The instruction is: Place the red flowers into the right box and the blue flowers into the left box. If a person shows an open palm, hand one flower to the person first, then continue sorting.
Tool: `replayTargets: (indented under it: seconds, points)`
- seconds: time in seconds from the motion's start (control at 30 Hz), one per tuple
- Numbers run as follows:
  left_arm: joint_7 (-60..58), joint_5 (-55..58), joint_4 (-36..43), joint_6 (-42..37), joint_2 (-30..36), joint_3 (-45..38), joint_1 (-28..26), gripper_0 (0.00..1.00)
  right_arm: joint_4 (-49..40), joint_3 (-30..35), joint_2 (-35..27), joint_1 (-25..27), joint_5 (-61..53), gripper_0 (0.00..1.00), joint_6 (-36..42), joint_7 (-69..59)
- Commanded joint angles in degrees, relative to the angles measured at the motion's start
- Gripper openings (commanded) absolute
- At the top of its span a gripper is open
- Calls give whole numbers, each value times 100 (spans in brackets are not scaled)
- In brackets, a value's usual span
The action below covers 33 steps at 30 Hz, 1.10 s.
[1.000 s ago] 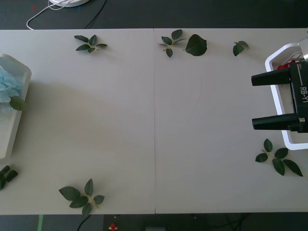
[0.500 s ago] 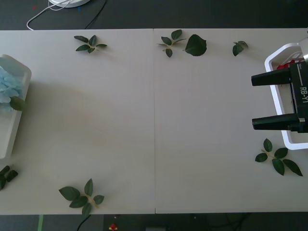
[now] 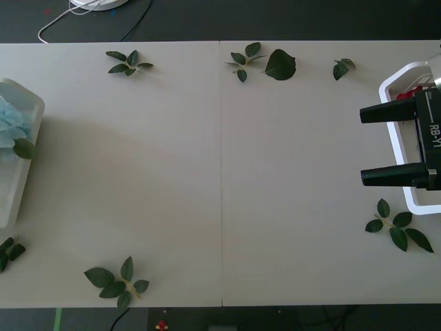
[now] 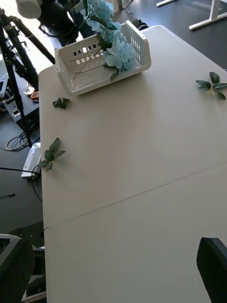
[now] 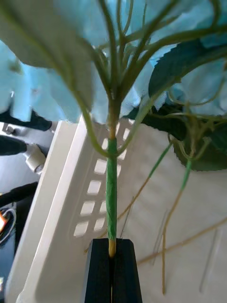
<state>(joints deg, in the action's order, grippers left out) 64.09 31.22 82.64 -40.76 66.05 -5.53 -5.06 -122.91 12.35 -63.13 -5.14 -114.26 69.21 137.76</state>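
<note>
The left box (image 3: 19, 176) sits at the table's far left edge with blue flowers (image 3: 9, 123) in it. In the left wrist view my left gripper (image 5: 112, 244) is shut on the green stem of a blue flower (image 5: 61, 80), held over the left box's slotted wall (image 5: 71, 199). The right box (image 3: 394, 81) stands at the far right, where a bit of the red flowers (image 3: 411, 90) shows behind my right gripper (image 3: 362, 146). That gripper is open and holds nothing. From the right wrist, the left box (image 4: 90, 80) and blue flowers (image 4: 118, 49) lie far across the table.
Loose green leaf sprigs lie along the far edge (image 3: 129, 62) (image 3: 244, 58) (image 3: 343, 67), beside the right box (image 3: 398, 227), and near the front left (image 3: 117, 281) (image 3: 8, 249). A white cable (image 3: 62, 17) runs on the floor beyond the table.
The blue flowers at the left box have shifted slightly toward the left edge. My right gripper has not moved.
</note>
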Motion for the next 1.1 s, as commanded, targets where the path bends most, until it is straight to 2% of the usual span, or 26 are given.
replayTargets:
  seconds: [0.03, 0.1, 0.2, 0.57, 0.6, 0.67, 0.77, 0.8, 0.83, 1.1]
  points:
    - [-494, -125, -574, 956, -392, -36, 49, 0, -120, -22, 90, 48, -70, 100, 5, 155]
    - [-529, -125, -872, 1440, -576, -36, 102, 0, -120, -22, 90, 48, -70, 100, 5, 155]
    - [-547, -151, -1136, 1712, -726, -36, 242, 0, -120, -22, 90, 48, -70, 100, 5, 155]
    - [-617, -423, -1356, 1809, -901, 96, 620, 0, -120, -22, 90, 48, -70, 100, 5, 155]
    - [-626, -441, -1356, 1835, -901, 96, 647, 5, -120, -22, 90, 48, -70, 100, 5, 155]
    - [-644, -450, -1356, 1958, -901, 96, 647, 48, -120, -22, 90, 48, -70, 100, 5, 155]
    - [-679, -441, -1347, 2125, -901, 96, 655, 69, -120, -22, 90, 48, -70, 100, 5, 155]
    - [-679, -432, -1329, 2143, -901, 96, 655, 92, -120, -22, 90, 48, -70, 100, 5, 155]
    - [-688, -423, -1294, 2143, -901, 96, 655, 100, -120, -22, 90, 48, -70, 100, 5, 155]
    - [-767, -415, -811, 2143, -743, 43, 655, 100, -120, -22, 90, 48, -70, 100, 5, 155]
